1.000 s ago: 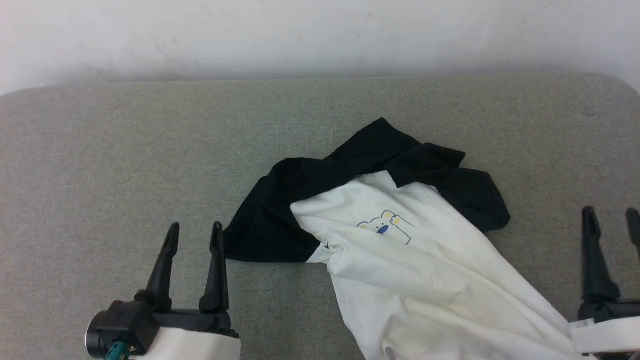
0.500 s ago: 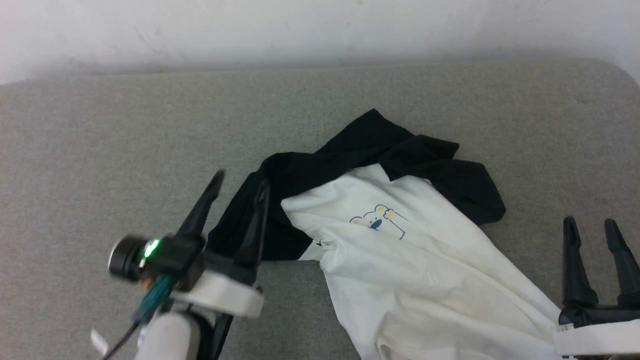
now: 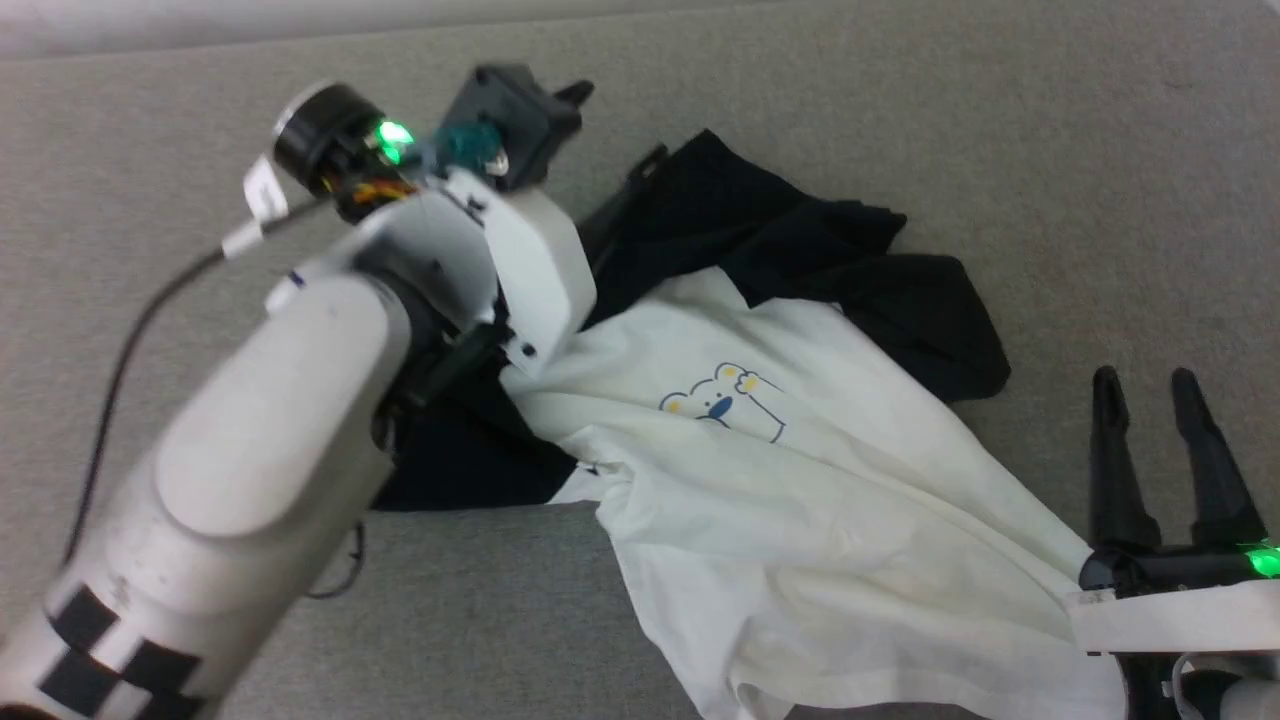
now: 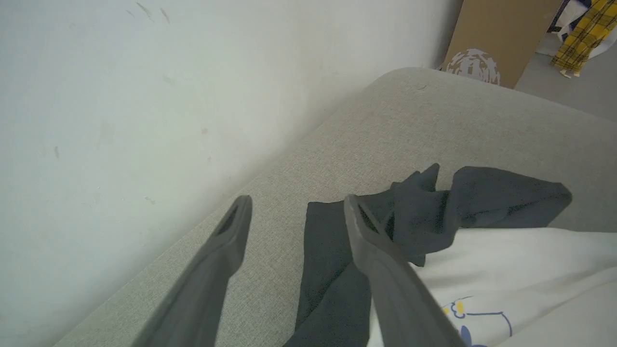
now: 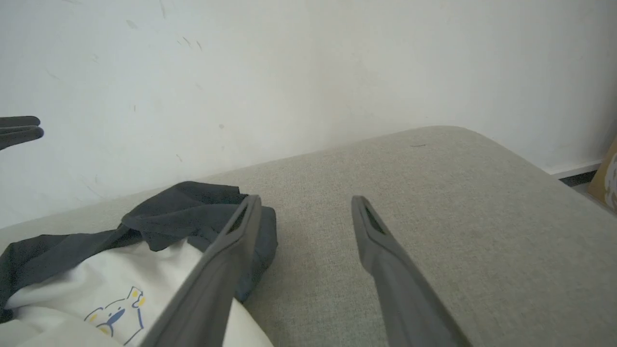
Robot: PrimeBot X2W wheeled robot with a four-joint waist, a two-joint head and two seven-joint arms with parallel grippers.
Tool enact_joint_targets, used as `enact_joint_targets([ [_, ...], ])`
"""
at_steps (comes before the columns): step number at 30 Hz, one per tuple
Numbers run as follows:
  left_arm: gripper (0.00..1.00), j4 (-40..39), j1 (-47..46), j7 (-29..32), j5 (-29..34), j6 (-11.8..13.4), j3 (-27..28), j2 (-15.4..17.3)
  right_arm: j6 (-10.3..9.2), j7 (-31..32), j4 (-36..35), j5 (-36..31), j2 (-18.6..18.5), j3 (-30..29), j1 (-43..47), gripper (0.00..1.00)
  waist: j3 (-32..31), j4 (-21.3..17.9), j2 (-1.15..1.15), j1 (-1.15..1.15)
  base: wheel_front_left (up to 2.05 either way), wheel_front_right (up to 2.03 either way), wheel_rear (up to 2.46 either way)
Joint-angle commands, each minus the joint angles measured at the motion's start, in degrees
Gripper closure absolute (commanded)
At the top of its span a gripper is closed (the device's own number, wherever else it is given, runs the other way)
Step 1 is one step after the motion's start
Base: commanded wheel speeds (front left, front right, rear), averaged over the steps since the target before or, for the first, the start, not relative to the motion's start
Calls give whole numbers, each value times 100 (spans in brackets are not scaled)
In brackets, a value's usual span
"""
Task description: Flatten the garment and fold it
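Head view: the shirt (image 3: 800, 520) lies crumpled on the grey counter (image 3: 1000, 120), unflattened, with no fold begun. The cream body runs from the chest print (image 3: 722, 403) down toward the robot, and the black sleeve (image 3: 760, 230) is bunched on the far side of the print. The left claw (image 3: 618, 122) is extended beyond the print at the far-left edge of the black cloth, jaws apart and empty. The right claw (image 3: 1144, 375) stands right of the print, just off the cream body, jaws likewise apart and holding nothing. Left wrist view: one finger overlies the sleeve, the other overlies bare counter, so the sleeve's edge falls between the jaws. Whether either fingertip touches the cloth cannot be told. Assessment: the step in hand is taking that sleeve to draw it out flat. Recommended: descend until the lower finger can slide under the edge, close on one layer only and avoid the piled folds nearer the print, then pull directly away from the print, keeping low. Right wrist view: the claw's left finger sits over the cloth right of the print, its other finger over bare counter. It is well placed to pin or take that side as a counter-hold, since an unanchored pull would likely drag the whole shirt.
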Motion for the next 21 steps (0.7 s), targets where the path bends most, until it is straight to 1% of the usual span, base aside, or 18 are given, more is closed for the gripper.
enact_joint_targets([
  [1,0,72,-213,131,-145,-38,-173,148,-4,-51,52,58,9,44,-93,0,447,-434,0,-2,0,0,0],
  [3,0,191,-499,418,-498,-38,-470,367,-4,-98,133,109,9,92,-153,0,574,-561,0,-2,0,0,0],
  [5,0,294,-698,623,-848,-38,-657,481,-4,-140,205,147,9,113,-211,0,678,-660,0,-2,0,0,0],
  [8,0,425,-903,731,-1293,-39,-744,532,-4,-187,282,185,9,158,-307,0,819,-785,0,-2,0,0,0],
  [10,0,527,-988,734,-1477,-39,-733,539,-4,-208,322,208,9,192,-354,0,904,-861,0,-2,0,0,0],
  [16,0,807,-1205,687,-1461,-39,-878,737,-4,-243,368,264,9,241,-445,0,1181,-1046,0,-2,0,0,0],
  [21,0,992,-1261,691,-1545,-39,-889,810,-4,-255,374,291,9,223,-492,0,1358,-1116,0,-2,0,0,0],
])
